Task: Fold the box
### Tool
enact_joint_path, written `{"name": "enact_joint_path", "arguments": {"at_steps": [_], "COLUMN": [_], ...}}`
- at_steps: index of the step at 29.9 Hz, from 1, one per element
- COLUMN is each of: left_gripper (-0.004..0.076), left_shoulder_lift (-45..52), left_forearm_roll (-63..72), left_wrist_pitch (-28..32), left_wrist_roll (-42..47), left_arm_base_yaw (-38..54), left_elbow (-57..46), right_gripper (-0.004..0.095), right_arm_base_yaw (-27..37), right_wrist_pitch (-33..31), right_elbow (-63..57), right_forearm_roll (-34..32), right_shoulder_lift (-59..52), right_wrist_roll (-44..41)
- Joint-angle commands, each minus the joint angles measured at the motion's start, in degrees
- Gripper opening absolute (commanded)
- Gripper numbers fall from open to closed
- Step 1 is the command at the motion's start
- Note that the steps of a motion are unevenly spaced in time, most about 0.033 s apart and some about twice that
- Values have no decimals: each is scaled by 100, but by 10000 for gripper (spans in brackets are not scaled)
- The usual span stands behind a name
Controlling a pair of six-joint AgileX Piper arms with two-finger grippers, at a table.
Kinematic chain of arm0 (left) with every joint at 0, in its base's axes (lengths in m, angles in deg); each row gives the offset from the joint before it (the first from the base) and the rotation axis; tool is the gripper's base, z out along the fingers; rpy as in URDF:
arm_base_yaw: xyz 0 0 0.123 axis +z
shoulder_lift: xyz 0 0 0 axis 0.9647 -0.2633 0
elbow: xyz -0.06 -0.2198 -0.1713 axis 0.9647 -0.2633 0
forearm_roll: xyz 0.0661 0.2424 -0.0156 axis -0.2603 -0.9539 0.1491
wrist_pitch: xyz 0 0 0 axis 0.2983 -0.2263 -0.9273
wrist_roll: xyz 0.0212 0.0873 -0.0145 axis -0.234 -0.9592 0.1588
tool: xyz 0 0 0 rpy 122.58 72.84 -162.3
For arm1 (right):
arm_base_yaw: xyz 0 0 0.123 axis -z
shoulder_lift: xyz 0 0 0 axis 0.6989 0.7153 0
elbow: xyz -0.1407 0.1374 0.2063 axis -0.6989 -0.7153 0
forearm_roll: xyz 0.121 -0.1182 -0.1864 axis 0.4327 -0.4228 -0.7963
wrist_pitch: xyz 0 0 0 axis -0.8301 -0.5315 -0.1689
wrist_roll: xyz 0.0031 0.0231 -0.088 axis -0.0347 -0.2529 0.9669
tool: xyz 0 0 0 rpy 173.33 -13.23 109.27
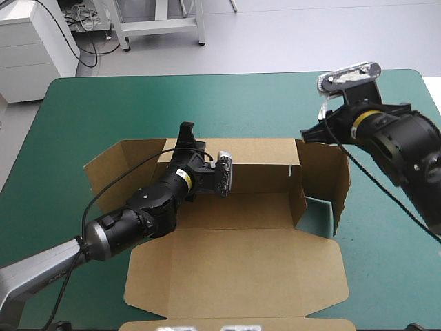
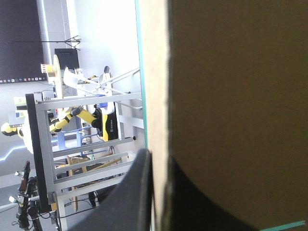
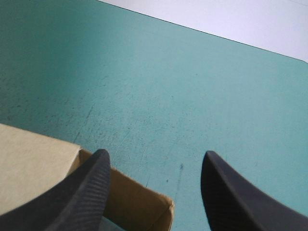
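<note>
Teal-green cover (image 1: 89,117), with the brown box (image 1: 234,269) half-raised on it.
The box sat at the middle of the table, toward the near edge. Its lid lay flat on the near side, the far wall and right-hand wall stood upright, and the left flap splayed outward. The left gripper (image 2: 156,159) was all but closed on the far wall's top edge, the board pinched between its black fingers. The right gripper (image 3: 156,154) hung above the box's far right corner — fingers wide apart, holding nothing.
</note>
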Motion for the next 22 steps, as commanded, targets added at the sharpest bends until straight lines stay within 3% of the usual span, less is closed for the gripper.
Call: {"name": "enact_joint_path", "arguments": {"at_steps": [1,5,10,15,22], "left_gripper": [-8,-8,-8,-8,-8], "left_shoulder_lift": [196,196,196,196,196], "left_forearm_roll": [-10,-10,-10,-10,-10], "left_wrist_pitch": [-112,-112,-112,-112,-86], "left_wrist_roll": [73,73,73,73,73], "left_arm_base_yaw": [-20,-20,-20,-20,-20], "left_elbow": [115,115,115,115,115], "right_gripper": [511,511,510,510,495], "right_arm_base_yaw": [580,1230,1644,1820,1820], "right_wrist_pitch": [234,234,223,4,-785], "right_elbow": [635,1075,1478,1757,1779], "right_forearm_roll": [417,1281,1533,2049,2569], "right_shoulder_lift": [361,956,1606,2156,2622], "right_wrist_roll": [505,1258,1646,1968,2499]}}
